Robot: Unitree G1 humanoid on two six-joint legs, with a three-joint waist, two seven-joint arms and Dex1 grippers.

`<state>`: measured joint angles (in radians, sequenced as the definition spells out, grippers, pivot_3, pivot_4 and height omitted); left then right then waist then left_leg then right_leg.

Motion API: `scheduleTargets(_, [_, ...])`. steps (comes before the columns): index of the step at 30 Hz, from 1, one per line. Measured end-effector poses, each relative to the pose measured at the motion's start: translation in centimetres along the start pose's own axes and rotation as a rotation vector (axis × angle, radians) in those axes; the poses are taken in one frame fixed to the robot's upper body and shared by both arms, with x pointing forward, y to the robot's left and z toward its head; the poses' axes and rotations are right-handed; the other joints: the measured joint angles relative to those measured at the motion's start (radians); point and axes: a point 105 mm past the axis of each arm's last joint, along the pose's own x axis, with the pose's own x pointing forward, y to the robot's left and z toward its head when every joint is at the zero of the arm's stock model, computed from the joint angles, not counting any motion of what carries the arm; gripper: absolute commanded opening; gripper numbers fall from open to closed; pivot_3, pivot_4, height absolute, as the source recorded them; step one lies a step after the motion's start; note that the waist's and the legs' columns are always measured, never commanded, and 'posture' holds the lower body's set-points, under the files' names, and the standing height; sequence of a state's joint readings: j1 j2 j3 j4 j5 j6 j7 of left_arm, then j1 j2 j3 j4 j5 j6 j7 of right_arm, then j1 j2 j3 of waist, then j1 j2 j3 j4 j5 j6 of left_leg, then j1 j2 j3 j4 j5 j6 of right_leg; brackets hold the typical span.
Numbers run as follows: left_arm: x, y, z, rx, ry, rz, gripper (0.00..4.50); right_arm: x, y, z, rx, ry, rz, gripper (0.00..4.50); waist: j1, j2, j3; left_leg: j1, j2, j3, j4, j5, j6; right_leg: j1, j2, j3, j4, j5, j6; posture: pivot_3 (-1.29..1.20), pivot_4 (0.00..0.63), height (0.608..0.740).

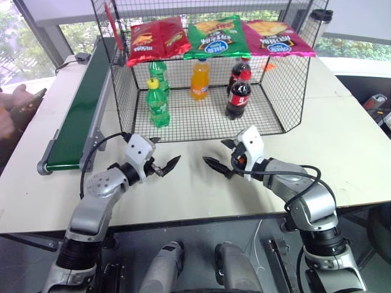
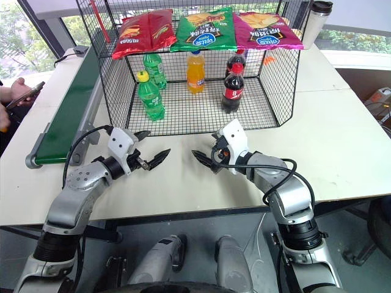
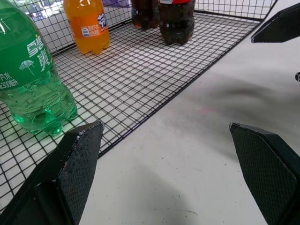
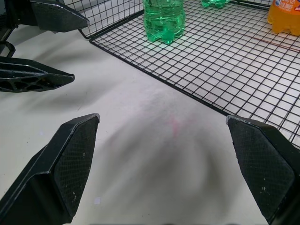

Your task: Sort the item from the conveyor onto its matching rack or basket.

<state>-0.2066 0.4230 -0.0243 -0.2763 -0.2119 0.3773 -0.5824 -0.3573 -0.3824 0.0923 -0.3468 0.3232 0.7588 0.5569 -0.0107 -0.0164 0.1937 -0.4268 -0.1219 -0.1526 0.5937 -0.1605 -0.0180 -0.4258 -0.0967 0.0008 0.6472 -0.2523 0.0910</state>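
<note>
The item is out of view. The conveyor (image 1: 79,116), a dark green belt in a grey frame, runs along the table's left side, and the stretch I see carries nothing. The black wire-mesh cage (image 1: 287,91) stands at the middle back of the table. My left gripper (image 1: 166,152) and right gripper (image 1: 217,152) hover open just above the white table in front of the cage, tips facing each other and a short way apart. Nothing lies between the left gripper's (image 3: 164,129) or the right gripper's (image 4: 161,119) fingers.
Inside the cage stand two green bottles (image 1: 157,102), an orange soda bottle (image 1: 200,79) and two cola bottles (image 1: 238,94). Three chip bags (image 1: 217,36) lie on its mesh top. A person's hand with a phone (image 1: 18,104) is at the far left. A tumbler (image 1: 319,21) stands behind the cage.
</note>
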Motion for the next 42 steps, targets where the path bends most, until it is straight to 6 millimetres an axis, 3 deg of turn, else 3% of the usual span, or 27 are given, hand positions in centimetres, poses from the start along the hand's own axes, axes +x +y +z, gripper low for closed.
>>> scheduleTargets(42, [-0.03, 0.05, -0.07, 0.004, 0.003, 0.005, 4.5, -0.02, 0.04, 0.01, 0.002, -0.001, 0.005, 4.49, 0.0, 0.0, 0.0, 0.0, 0.0, 0.0, 0.0, 0.0, 0.0, 0.0, 0.0, 0.0, 0.0, 0.0, 0.0, 0.0, 0.15, 0.739])
